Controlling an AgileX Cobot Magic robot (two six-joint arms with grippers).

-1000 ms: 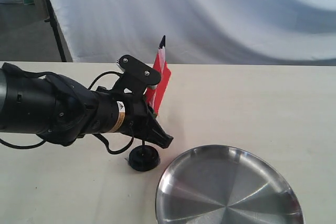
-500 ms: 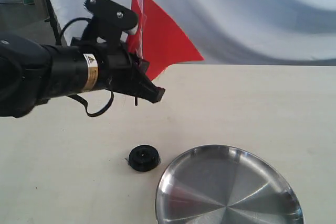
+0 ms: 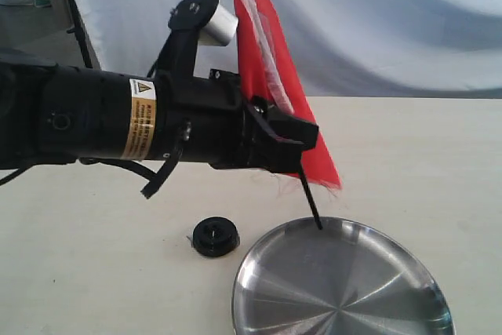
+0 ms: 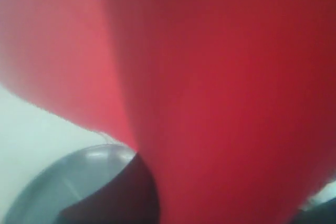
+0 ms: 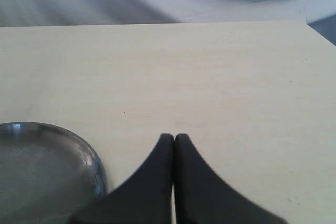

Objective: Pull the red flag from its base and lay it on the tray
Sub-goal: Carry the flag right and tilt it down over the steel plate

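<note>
My left gripper (image 3: 302, 145) is shut on the red flag (image 3: 271, 76), holding it in the air above the far rim of the tray (image 3: 392, 304). The flag's thin black stick (image 3: 311, 203) slants down with its lower end just over the tray's rim. The black round base (image 3: 214, 236) stands empty on the table, left of the tray. In the left wrist view the red cloth (image 4: 220, 93) fills most of the picture and hides the fingers; part of the tray (image 4: 63, 182) shows beneath. My right gripper (image 5: 174, 139) is shut and empty, beside the tray (image 5: 42, 166).
A pale wooden table (image 3: 423, 154) carries everything. A white cloth backdrop (image 3: 376, 21) hangs behind its far edge. A dark stand leg (image 3: 78, 29) is at the back left.
The left gripper lifted the flag off its base, then carried it right and towards the tray. The base stayed in place. The stick's lower end now hangs over the tray's rim.
</note>
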